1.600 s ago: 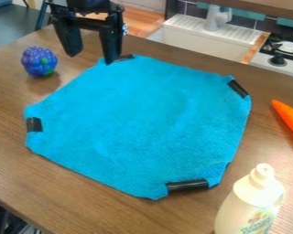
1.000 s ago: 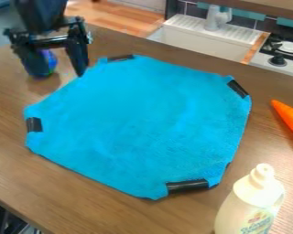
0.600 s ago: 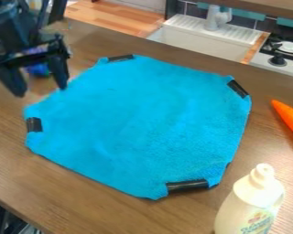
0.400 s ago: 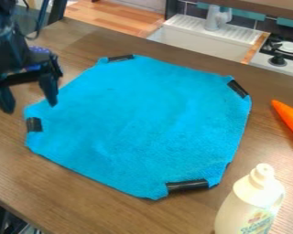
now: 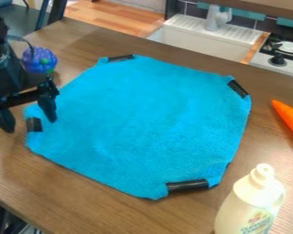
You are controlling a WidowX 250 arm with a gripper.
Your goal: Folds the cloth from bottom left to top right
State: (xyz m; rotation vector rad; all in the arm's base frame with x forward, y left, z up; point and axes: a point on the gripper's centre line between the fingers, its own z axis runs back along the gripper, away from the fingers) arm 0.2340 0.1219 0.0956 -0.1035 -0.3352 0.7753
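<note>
The black gripper (image 5: 31,126) is at the left of the view, above the left corner of the cloth. Its two fingers are spread apart, one left of the cloth's edge and the other over the cloth beside a black corner patch. Nothing is between them. The blue cloth (image 5: 139,123) lies flat on the brown table, its corners folded in or cut off, with black patches at the left, top, right and bottom.
A purple toy grape bunch (image 5: 39,60) stands behind the gripper. An orange carrot (image 5: 290,119) lies at the right edge, and a cream bottle (image 5: 249,205) stands at the lower right. Beyond the table (image 5: 82,201) are a white sink (image 5: 201,41) and a stove (image 5: 283,54).
The gripper has moved from the cloth's top corner leftward and down the view to its left corner, with its fingers staying apart. The cloth has not moved.
</note>
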